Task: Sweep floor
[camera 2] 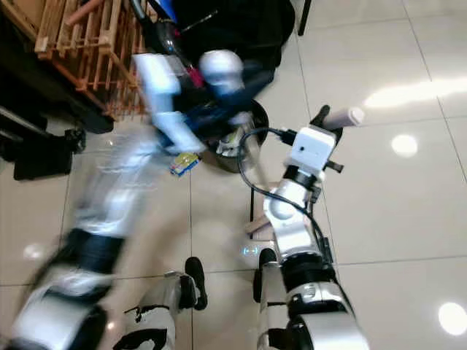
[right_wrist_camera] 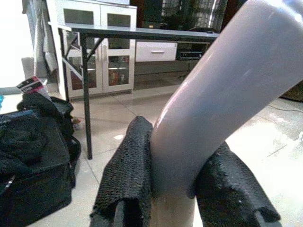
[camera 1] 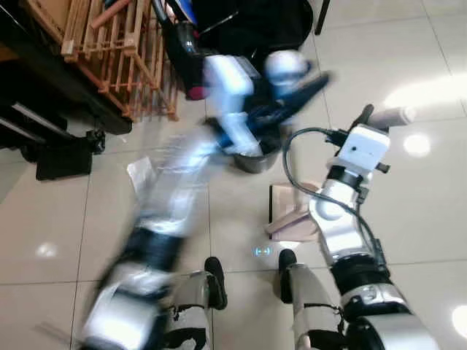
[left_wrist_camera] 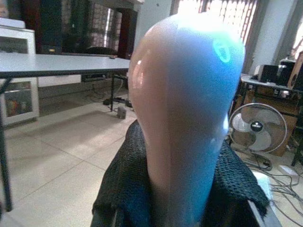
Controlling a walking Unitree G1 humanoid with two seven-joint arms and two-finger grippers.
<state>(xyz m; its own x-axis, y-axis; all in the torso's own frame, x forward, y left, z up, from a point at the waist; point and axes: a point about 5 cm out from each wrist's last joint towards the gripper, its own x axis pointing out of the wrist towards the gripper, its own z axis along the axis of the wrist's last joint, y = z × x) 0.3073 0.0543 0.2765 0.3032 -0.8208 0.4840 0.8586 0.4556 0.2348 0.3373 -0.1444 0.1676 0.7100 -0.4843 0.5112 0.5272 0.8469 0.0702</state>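
1. Between the right gripper's (right_wrist_camera: 173, 189) black fingers sits a pale grey handle (right_wrist_camera: 222, 109), clamped tight.
2. The left gripper (left_wrist_camera: 175, 208) is clamped on a pinkish handle (left_wrist_camera: 182, 118).
3. Below the right gripper, a dustpan (camera 1: 292, 215) rests on the tiled floor (camera 1: 408, 219).
4. Near the blurred left arm (camera 1: 175, 197) stands a dark bin (camera 1: 255, 157).

Two arms (camera 1: 343, 211), two grippers (camera 1: 365, 117), two feet (camera 1: 215, 281), one bin (camera 1: 255, 157), one dustpan (camera 1: 292, 219), one rack (camera 1: 109, 51), one wrapper (camera 2: 184, 163).
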